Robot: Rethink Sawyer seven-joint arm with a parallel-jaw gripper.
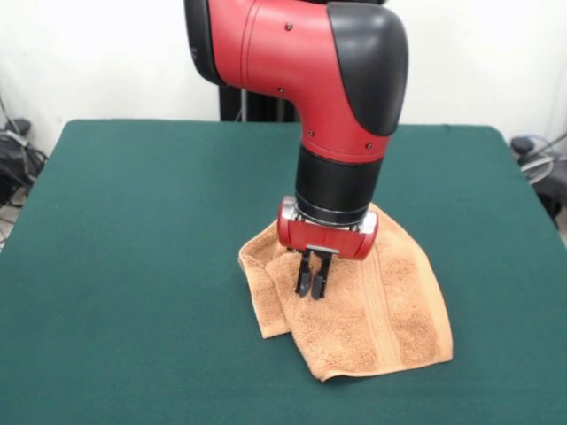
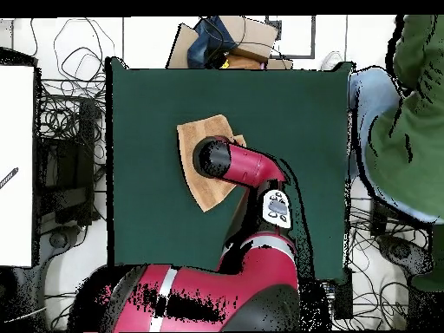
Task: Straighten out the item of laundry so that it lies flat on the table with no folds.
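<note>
Towel point(image 1: 372, 310) folded mid-table point(image 1: 133, 266), wide bare felt all round, end effector point(image 1: 314, 284) nearly closed above it.

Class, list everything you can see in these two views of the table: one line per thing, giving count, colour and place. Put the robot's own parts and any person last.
towel: one, light orange-tan, folded over on itself, right of the table's middle in the front view.
table: one, dark green, fills most of both views.
cardboard boxes: a few, brown, beyond the table's top edge in the overhead view.
cables: many, dark, on the floor around the table.
arm: one, red and black, comes down over the towel.
gripper: one, black fingers nearly together, tips at the towel.
person: one, green clothing, at the overhead view's right edge.
</note>
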